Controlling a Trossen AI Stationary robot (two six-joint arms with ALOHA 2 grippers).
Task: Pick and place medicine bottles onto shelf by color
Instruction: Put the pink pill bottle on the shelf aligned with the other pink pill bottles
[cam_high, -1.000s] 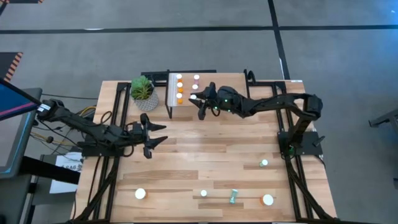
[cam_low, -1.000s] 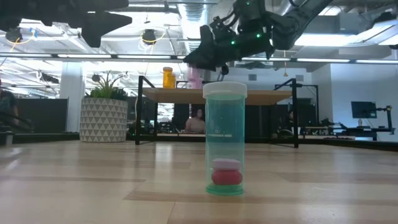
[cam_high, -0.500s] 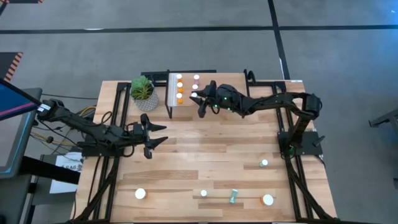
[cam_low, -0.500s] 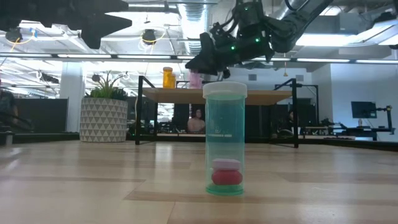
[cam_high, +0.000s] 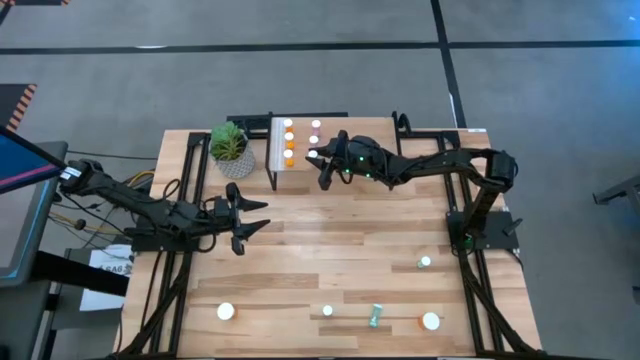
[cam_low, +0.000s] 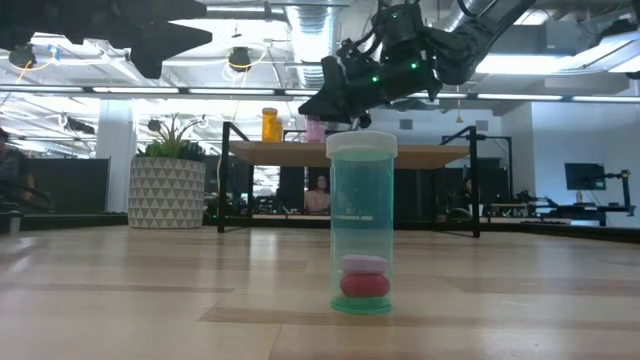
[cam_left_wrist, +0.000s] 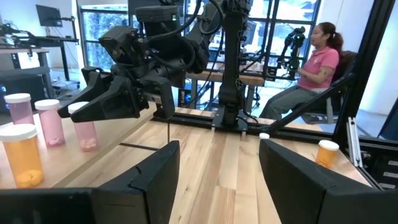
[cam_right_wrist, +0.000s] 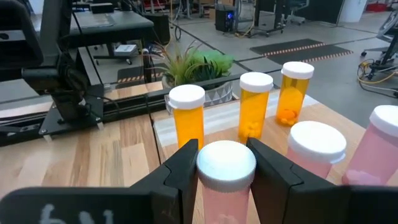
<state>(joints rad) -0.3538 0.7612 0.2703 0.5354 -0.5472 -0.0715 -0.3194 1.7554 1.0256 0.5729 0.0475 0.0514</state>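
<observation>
While the right end effector (cam_right_wrist: 222, 163) clamps a pink bottle (cam_right_wrist: 226, 180) over the shelf (cam_high: 300, 172), orange bottles (cam_right_wrist: 256, 106) and a potted plant (cam_high: 231, 149) crowd nearby.

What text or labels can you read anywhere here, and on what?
Nothing reads cleanly.
Faint print band on the teal bottle: too small to read.
White marks on the right gripper housing: cut off, unreadable.
Dark print on the paper sheet beside the table: blurred.

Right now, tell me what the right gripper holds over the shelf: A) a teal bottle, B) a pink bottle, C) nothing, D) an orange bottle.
B: the right gripper has its fingers clamped on a white-capped pink bottle above the shelf.
</observation>
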